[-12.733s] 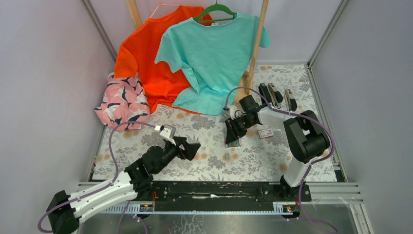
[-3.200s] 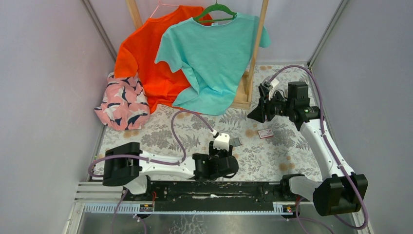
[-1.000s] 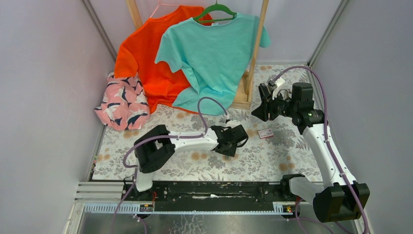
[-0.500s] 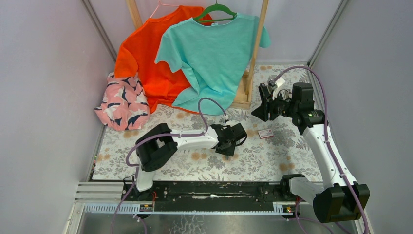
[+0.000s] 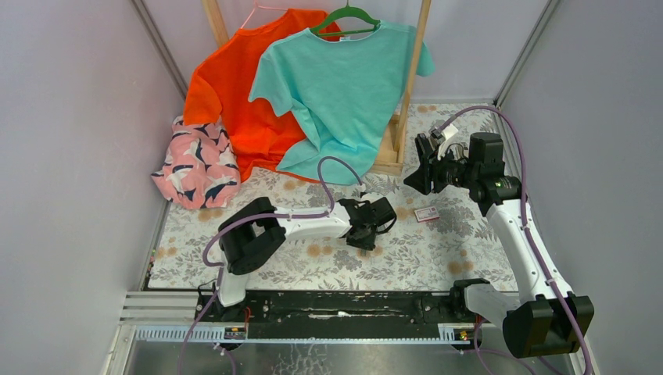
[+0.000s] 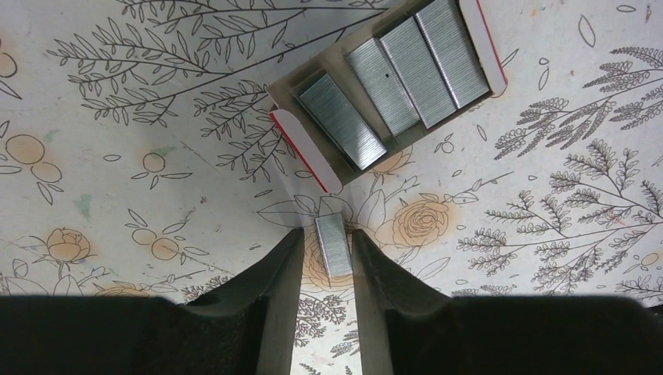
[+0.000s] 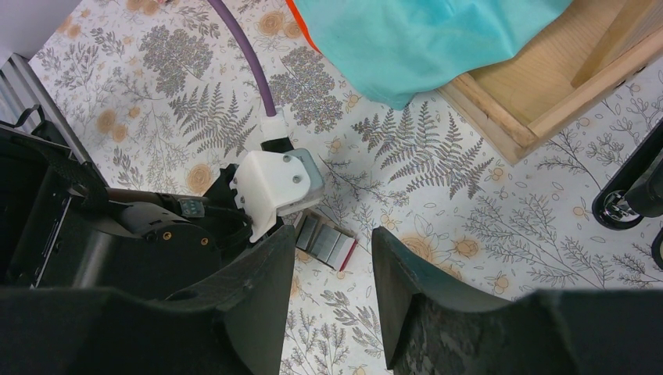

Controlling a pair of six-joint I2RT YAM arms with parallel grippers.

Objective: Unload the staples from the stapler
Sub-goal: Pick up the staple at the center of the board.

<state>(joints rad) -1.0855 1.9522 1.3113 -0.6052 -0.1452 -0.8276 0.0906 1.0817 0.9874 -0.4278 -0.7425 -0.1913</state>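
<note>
While left gripper [image 6: 327, 236] straddles staple strip [image 6: 335, 251], apparently ungripped.

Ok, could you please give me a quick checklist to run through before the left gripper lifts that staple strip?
1. Staple strip lying between the left gripper fingers: ok.
2. Both fingers pressing on the strip: not ok; a gap shows on one side.
3. Box clear of the fingers: ok; it lies beyond the tips.
4. Right gripper empty: ok; it is open with nothing between its fingers.
5. Stapler emptied: cannot tell; it is not clearly in view.
</note>
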